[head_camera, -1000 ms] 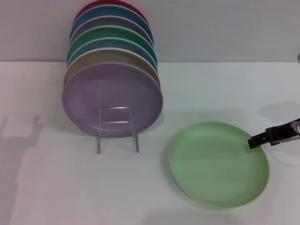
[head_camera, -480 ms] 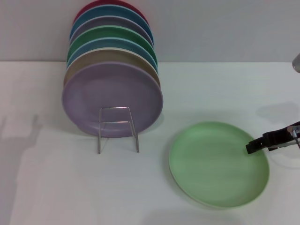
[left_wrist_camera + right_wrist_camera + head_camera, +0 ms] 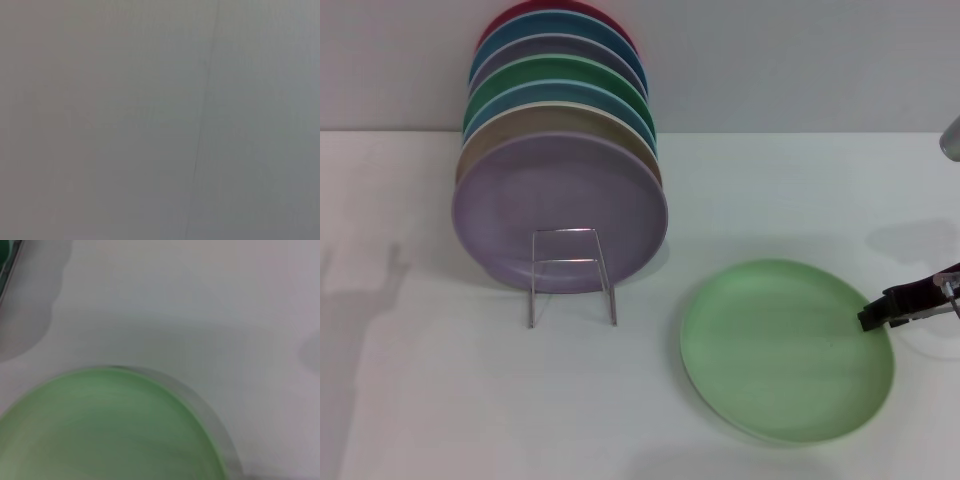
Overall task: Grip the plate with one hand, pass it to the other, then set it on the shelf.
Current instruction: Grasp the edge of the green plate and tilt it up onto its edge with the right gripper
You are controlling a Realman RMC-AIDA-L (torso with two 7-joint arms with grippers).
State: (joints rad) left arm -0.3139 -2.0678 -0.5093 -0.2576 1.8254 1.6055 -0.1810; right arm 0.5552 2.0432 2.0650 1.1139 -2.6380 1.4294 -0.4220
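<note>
One mint-green plate (image 3: 786, 350) flat on white table (image 3: 440, 400), head view, right of shelf (image 3: 570, 275) and apart from it. Shelf holds upright row of plates; lilac plate (image 3: 560, 212) at front, wire front leg before it. Right gripper (image 3: 872, 315) at plate's right rim, dark tip just over edge; whether clenched or released, cannot tell. Left gripper out of sight.

Left wrist view: plain grey surface only, faint seam.

Right wrist view: plate (image 3: 110, 430) close below, curved rim against table (image 3: 200, 300); own fingers not visible.
</note>
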